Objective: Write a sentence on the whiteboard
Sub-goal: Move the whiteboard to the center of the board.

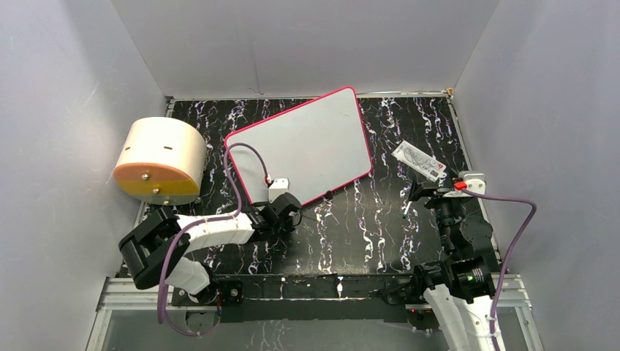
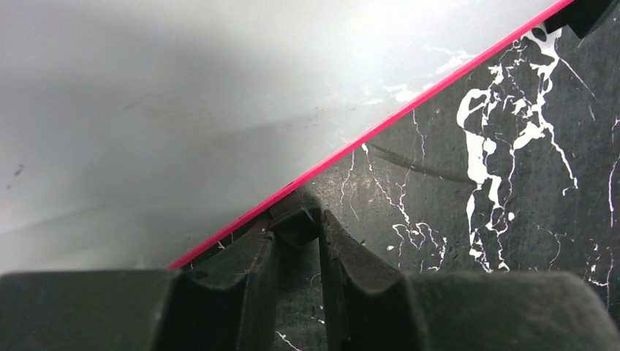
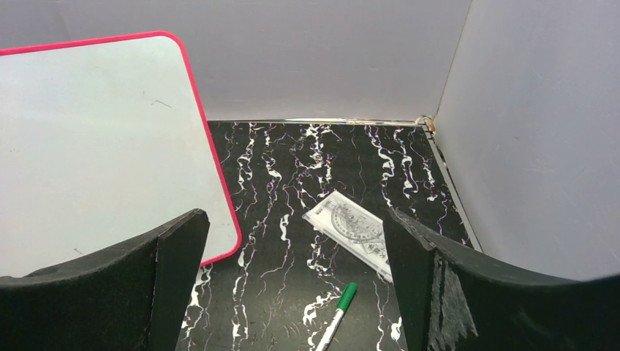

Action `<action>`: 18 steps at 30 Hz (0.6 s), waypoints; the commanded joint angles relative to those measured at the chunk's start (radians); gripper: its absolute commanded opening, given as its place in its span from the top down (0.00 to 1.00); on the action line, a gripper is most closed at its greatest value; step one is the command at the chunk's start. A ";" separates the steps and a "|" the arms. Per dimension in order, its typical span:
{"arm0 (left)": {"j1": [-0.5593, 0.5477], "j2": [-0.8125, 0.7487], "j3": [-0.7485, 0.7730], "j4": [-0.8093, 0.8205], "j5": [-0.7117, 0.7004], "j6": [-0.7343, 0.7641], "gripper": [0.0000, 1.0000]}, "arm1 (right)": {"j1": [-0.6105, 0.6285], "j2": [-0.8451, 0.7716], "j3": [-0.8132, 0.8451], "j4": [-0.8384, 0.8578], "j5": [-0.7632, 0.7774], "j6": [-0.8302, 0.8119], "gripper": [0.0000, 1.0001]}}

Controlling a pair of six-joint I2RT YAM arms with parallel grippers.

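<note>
The whiteboard (image 1: 303, 142) lies tilted on the black marbled table, white with a pink-red rim, and its face (image 2: 183, 110) shows no sentence, only faint smudges. My left gripper (image 1: 291, 210) sits at the board's near edge. Its jaws stand almost together, pinching a small dark block (image 2: 296, 223) just below the rim. My right gripper (image 1: 422, 191) hovers wide open over the right side of the table, nothing between its fingers (image 3: 183, 248). A white marker with a green cap (image 3: 340, 311) lies on the table under it, right of the board's corner (image 3: 219, 248).
A clear packet holding a protractor (image 1: 419, 161) lies at the right, also in the right wrist view (image 3: 351, 232). A cream drum with a yellow face (image 1: 159, 159) stands at the left. Grey walls close in three sides.
</note>
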 commanded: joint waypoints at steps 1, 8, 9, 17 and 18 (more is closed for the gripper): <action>-0.019 0.006 -0.028 -0.035 0.120 0.125 1.00 | 0.004 -0.014 0.009 0.043 0.012 -0.008 0.01; -0.019 0.067 0.017 0.077 0.143 0.263 1.00 | 0.004 -0.008 0.010 0.040 0.012 -0.008 0.01; -0.020 0.080 0.028 0.090 0.147 0.275 1.00 | 0.004 -0.008 0.010 0.040 0.011 -0.008 0.01; -0.029 0.175 0.095 0.110 0.221 0.268 1.00 | 0.004 -0.005 0.011 0.039 0.013 -0.008 0.01; -0.036 0.169 0.087 0.105 0.212 0.259 1.00 | 0.004 -0.005 0.011 0.038 0.012 -0.008 0.01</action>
